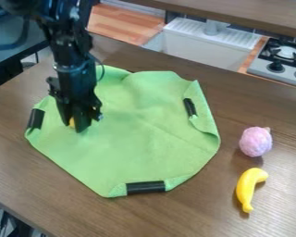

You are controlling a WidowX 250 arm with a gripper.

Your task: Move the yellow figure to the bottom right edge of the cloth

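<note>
Gripper: (78,127) hanging down over the left part of the cloth, left of the frame's centre; cannot tell whether it is open or closed
Yellow figure: (71,122) a small bit showing at the gripper's tip, mostly hidden
Green cloth: (144,139) on the table (194,217), black pieces (145,187) along its edges
Pink toy: (256,141) right of the frame, beside the cloth
Banana: (249,185) lower right, just below the pink toy
Sink: (203,48) top of the frame
Stove: (280,65) upper right

I can read no words, labels, brand names, numbers or signs on anything in my view of the work surface.
</note>
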